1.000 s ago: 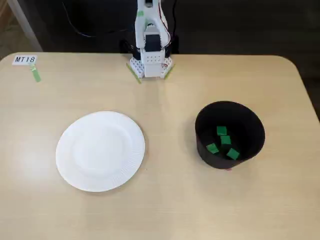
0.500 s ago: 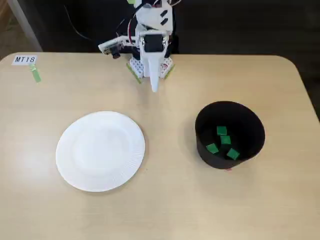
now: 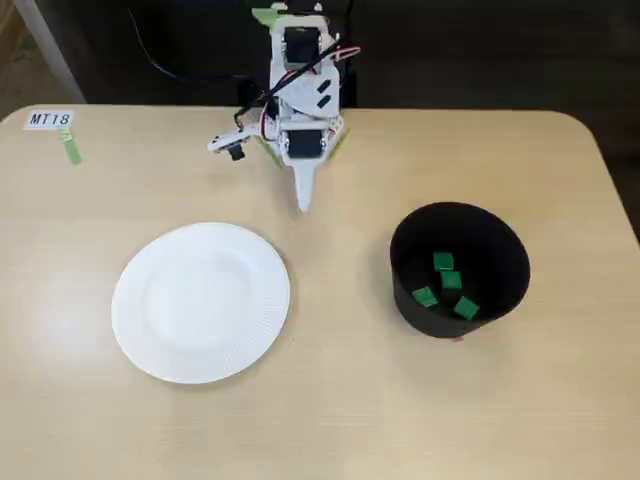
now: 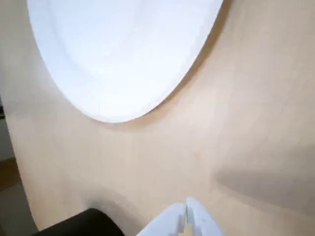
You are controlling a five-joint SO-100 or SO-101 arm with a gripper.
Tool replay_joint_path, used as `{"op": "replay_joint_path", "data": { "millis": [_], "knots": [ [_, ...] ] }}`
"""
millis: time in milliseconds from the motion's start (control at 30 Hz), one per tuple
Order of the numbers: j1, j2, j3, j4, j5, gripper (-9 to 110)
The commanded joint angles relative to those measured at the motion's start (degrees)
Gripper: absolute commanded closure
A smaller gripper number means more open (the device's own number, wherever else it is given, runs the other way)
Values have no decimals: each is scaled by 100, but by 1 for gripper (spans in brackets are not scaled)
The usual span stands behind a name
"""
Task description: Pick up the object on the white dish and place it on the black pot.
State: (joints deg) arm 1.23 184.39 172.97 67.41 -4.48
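The white dish (image 3: 200,302) lies at the table's left of centre, its surface bare; no object shows on it in either view. To the right stands the black pot (image 3: 492,245) with several small green cubes (image 3: 451,280) on its floor. My gripper (image 3: 302,203) points down at the bare table just in front of the arm's base, behind the dish and the pot, with its jaws together and nothing between them. In the wrist view the shut gripper (image 4: 186,209) enters from the bottom edge, the dish (image 4: 123,49) fills the top, and a piece of the pot (image 4: 83,223) shows at the bottom left.
A white label reading MT18 (image 3: 50,119) and a strip of green tape (image 3: 72,150) sit at the far left corner. The arm's base (image 3: 300,140) stands at the table's back edge, with dark floor and cables behind it.
The arm has unfolded from its upright rest pose. The gripper has swung down and forward over the table, away from the base.
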Motion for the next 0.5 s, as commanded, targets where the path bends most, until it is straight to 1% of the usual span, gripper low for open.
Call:
{"op": "replay_joint_path", "data": {
  "millis": [0,467],
  "knots": [
    [-44,642,149,-158,105,102],
    [-105,642,167,-211,185,101]
  ]
}}
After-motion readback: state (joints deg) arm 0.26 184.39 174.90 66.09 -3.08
